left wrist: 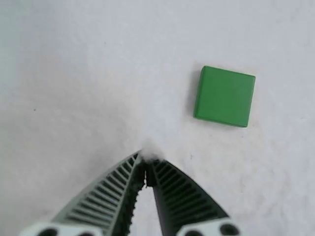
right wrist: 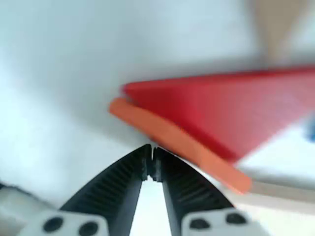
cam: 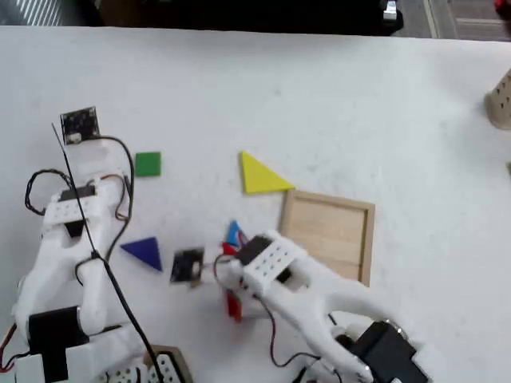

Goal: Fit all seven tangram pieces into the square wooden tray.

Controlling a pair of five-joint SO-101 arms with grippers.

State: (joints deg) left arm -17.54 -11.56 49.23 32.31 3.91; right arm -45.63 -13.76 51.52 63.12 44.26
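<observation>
My left gripper (left wrist: 145, 160) is shut and empty, its tips resting on the white table a short way from the green square (left wrist: 225, 96); the same green square (cam: 148, 163) lies just right of the left arm (cam: 68, 211). My right gripper (right wrist: 151, 152) is shut, with its tips at the edge of an orange piece (right wrist: 177, 142) that rests against a red triangle (right wrist: 221, 113). The square wooden tray (cam: 329, 231) stands empty beside the right arm (cam: 271, 271). A yellow triangle (cam: 262, 175), a dark blue triangle (cam: 144, 251) and a light blue piece (cam: 233, 233) lie loose on the table.
Black cables (cam: 120, 191) loop around the left arm. A tan perforated object (cam: 500, 100) stands at the right edge. The table's far edge (cam: 239, 29) runs along the back, with bare white surface between it and the pieces.
</observation>
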